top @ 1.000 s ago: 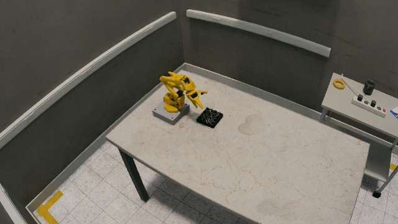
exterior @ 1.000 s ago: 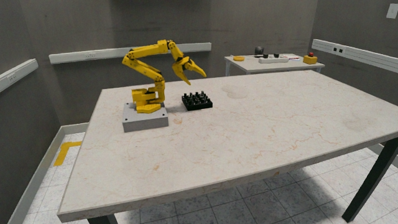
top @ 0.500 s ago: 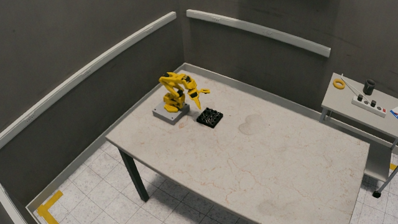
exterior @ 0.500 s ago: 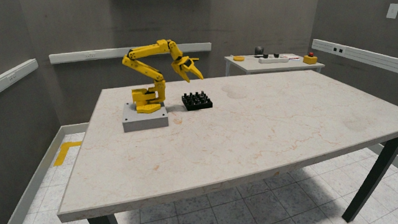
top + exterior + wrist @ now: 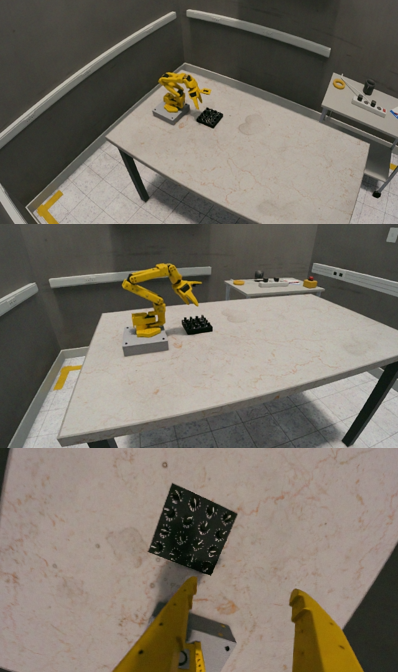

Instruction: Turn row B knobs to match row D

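The black knob box [image 5: 208, 117] [image 5: 198, 325] [image 5: 192, 528] lies flat on the marble table [image 5: 249, 155] next to the arm's grey base [image 5: 170, 113] [image 5: 144, 343]. It carries several rows of small black knobs with white marks. I cannot make out the socket side. My yellow gripper [image 5: 202, 99] [image 5: 196, 293] [image 5: 242, 598] hangs high above the box, fingers apart with nothing between them. In the wrist view the box sits above the fingertips, turned at an angle.
A side table [image 5: 342, 102] [image 5: 249, 289] at the far right holds a power strip [image 5: 368, 106], a yellow ring [image 5: 339, 83] and a dark cup [image 5: 369, 86]. Walls stand close behind the arm.
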